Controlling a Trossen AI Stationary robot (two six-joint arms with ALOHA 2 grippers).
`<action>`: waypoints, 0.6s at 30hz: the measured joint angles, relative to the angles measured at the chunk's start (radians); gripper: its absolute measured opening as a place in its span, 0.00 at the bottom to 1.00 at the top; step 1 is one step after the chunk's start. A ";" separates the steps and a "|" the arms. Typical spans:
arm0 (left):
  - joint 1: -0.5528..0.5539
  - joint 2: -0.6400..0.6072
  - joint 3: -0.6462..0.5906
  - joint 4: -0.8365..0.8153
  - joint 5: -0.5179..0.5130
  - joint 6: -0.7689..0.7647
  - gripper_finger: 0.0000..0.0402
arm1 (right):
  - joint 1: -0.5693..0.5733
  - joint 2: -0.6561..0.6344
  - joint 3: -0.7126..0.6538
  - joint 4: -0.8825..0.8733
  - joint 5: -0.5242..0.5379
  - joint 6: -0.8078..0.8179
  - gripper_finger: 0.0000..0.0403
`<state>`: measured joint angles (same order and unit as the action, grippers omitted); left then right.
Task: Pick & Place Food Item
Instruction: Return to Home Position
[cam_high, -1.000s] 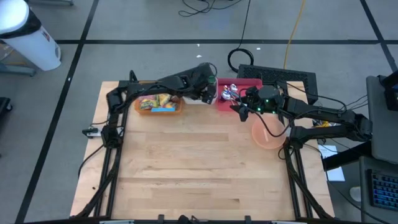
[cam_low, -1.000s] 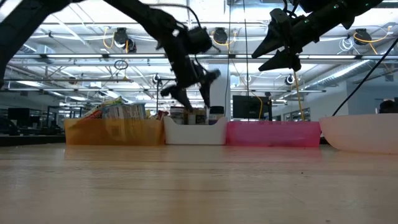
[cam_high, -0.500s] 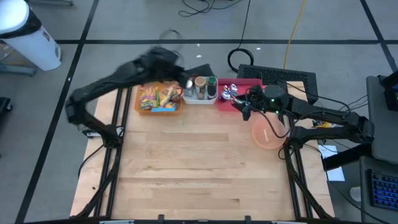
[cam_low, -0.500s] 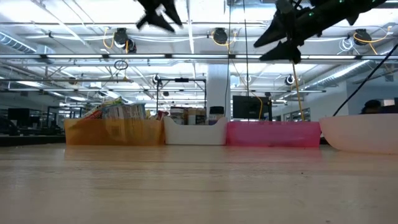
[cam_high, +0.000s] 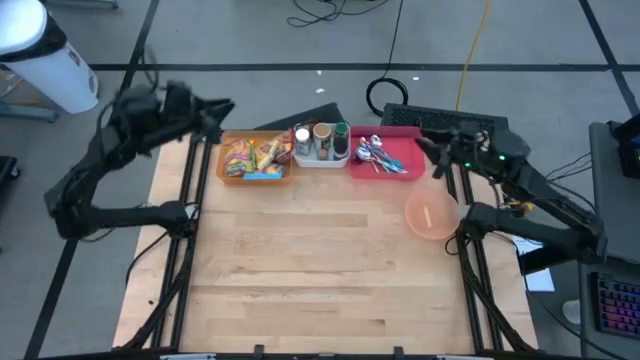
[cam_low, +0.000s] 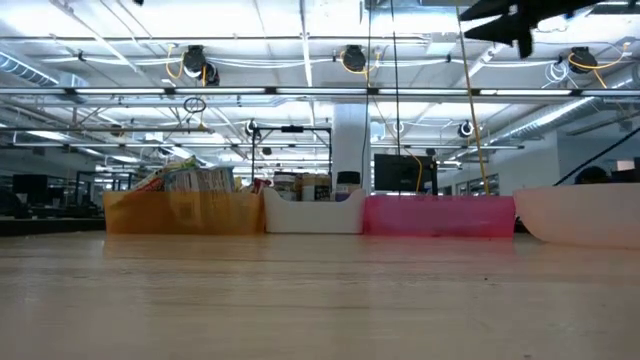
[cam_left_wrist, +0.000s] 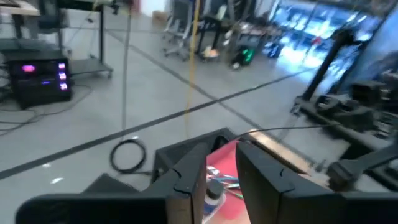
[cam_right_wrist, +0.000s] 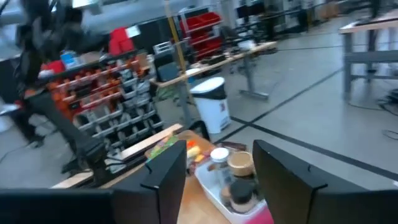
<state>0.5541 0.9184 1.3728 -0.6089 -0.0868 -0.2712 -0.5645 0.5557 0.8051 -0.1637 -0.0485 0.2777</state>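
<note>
Table (cam_high: 320, 260) holds bins (cam_low: 313, 215); left gripper (cam_left_wrist: 222, 158) and right gripper (cam_right_wrist: 219, 152) hover aside, seemingly parted.

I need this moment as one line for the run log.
left gripper: open, empty, left of orange bin | right gripper: open, empty, right of red bin | white bin: bottles inside | red bin: spoons inside

orange bin (cam_high: 258, 181) | white bin (cam_high: 321, 163) | red bin (cam_high: 405, 150) | bowl (cam_high: 432, 218): pale pink | table (cam_high: 320, 270): light wood grain
</note>
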 joint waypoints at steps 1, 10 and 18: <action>0.002 -0.047 -0.063 0.035 0.014 -0.013 0.23 | -0.015 -0.026 0.000 -0.025 0.000 0.005 0.43; 0.002 -0.401 -0.622 0.510 0.175 -0.146 0.22 | -0.051 -0.175 0.000 -0.180 -0.004 0.024 0.37; 0.002 -0.599 -0.856 0.546 0.128 -0.157 0.22 | -0.051 -0.278 0.000 -0.231 0.110 0.040 0.30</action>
<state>0.5560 0.3196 0.5172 -0.0630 0.0408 -0.4282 -0.6159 0.2773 0.8047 -0.3944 0.0612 0.3173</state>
